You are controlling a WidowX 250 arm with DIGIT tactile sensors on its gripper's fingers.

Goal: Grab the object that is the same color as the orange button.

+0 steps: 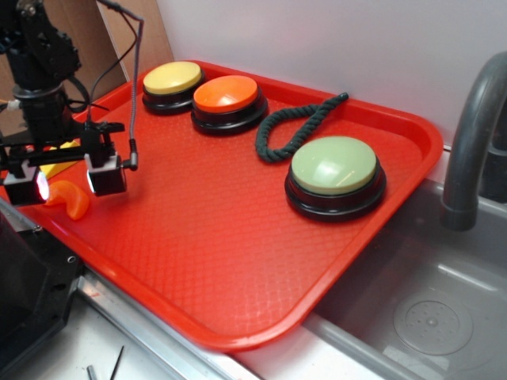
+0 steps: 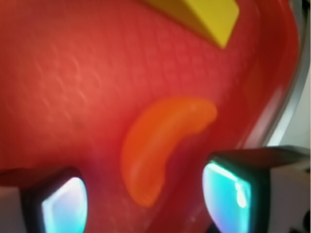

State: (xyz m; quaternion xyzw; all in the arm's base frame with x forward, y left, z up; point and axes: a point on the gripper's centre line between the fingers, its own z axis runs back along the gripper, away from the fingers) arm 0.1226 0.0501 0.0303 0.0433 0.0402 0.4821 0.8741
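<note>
The object, a small glossy orange crescent point(image 1: 70, 198), lies on the red tray point(image 1: 238, 261) near its left edge. In the wrist view the crescent point(image 2: 158, 145) lies between and just ahead of my two fingers. My gripper point(image 1: 65, 180) hangs right over it, open, with one finger on each side and nothing held. The gripper point(image 2: 146, 199) shows glowing pads at the bottom corners. The orange button point(image 1: 227, 98), domed on a black base, stands at the tray's far side.
A yellow-topped button point(image 1: 172, 82) stands left of the orange one, and a pale green button point(image 1: 335, 172) at the right. A dark rope point(image 1: 297, 125) curls between them. A yellow wedge point(image 2: 201, 17) lies beyond the crescent. A sink and grey faucet point(image 1: 475, 134) are at the right.
</note>
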